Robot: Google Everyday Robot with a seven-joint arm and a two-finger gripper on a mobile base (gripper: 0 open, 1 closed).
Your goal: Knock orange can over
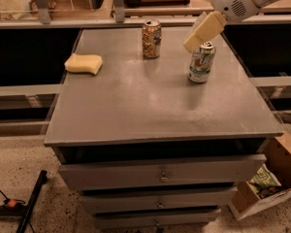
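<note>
The orange can [151, 38] stands upright near the far edge of the grey cabinet top [136, 106], a little left of centre. My gripper [194, 41] comes in from the upper right on a white arm. Its cream-coloured fingers hang just above and left of the green-and-white can [202, 62], well to the right of the orange can. The gripper touches neither can that I can see.
A yellow sponge [83, 63] lies at the far left of the top. A cardboard box [271, 183] with a snack bag sits on the floor at the right. A black stand leg [31, 200] lies on the floor at the left.
</note>
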